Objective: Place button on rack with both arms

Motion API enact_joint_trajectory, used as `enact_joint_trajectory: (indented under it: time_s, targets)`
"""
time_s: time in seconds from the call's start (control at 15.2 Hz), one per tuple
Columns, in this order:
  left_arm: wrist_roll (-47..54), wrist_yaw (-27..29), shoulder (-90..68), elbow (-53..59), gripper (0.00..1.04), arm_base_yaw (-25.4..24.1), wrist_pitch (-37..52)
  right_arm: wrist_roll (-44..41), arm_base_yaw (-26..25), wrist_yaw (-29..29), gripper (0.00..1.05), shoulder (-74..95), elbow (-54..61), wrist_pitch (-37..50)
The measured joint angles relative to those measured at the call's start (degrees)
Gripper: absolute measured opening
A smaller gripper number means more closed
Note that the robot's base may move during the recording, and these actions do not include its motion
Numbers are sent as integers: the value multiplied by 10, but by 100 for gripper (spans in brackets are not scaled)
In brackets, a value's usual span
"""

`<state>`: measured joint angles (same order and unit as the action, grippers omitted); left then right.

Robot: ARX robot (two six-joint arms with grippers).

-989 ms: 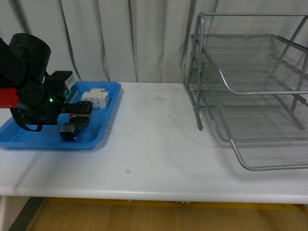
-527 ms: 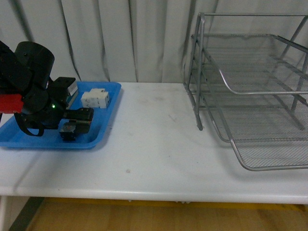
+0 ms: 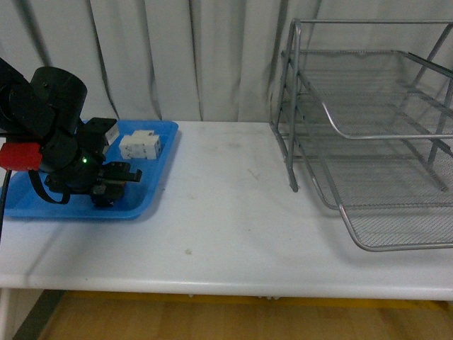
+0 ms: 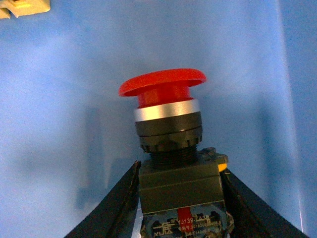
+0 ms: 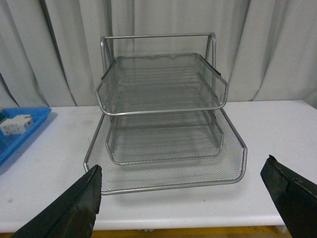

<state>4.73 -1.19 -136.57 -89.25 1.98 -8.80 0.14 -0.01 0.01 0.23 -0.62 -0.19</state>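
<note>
The button (image 4: 168, 124) has a red mushroom cap, a silver ring and a dark body. My left gripper (image 4: 179, 198) is shut on that body, one black finger on each side, just over the blue tray's floor. In the front view the left arm (image 3: 49, 120) hangs over the blue tray (image 3: 152, 188), and the gripper (image 3: 110, 185) with the button shows only as a dark lump. The silver wire-mesh rack (image 3: 375, 142) stands at the table's right. My right gripper (image 5: 183, 198) is open, facing the rack (image 5: 163, 124) from in front, with nothing between its fingers.
A white terminal block (image 3: 139, 144) lies at the back of the blue tray, and its corner shows in the right wrist view (image 5: 16, 124). The white table (image 3: 226, 205) runs between tray and rack. Grey curtains hang behind.
The left arm has swung slightly right and lowered over the blue tray, with the gripper closing in on the button. The rack has not moved.
</note>
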Motion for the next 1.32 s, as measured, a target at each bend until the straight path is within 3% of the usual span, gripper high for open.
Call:
enact_joint_trajectory:
  time_s: [0.07, 0.2, 0.53, 0.99, 1.32]
  targets:
    - [0, 1, 0, 0, 41, 1, 1, 0, 0, 0, 98, 0, 0, 0]
    - [-2, 0, 2, 3, 36, 1, 12, 0, 0, 0, 98, 0, 0, 0]
    - [-16, -31, 179, 145, 36, 3, 78, 0, 0, 0, 98, 0, 0, 0]
    - [-21, -14, 589, 488, 36, 26, 101, 0, 0, 0, 98, 0, 0, 0]
    - [-44, 10, 692, 571, 36, 35, 92, 0, 0, 0, 98, 0, 0, 0]
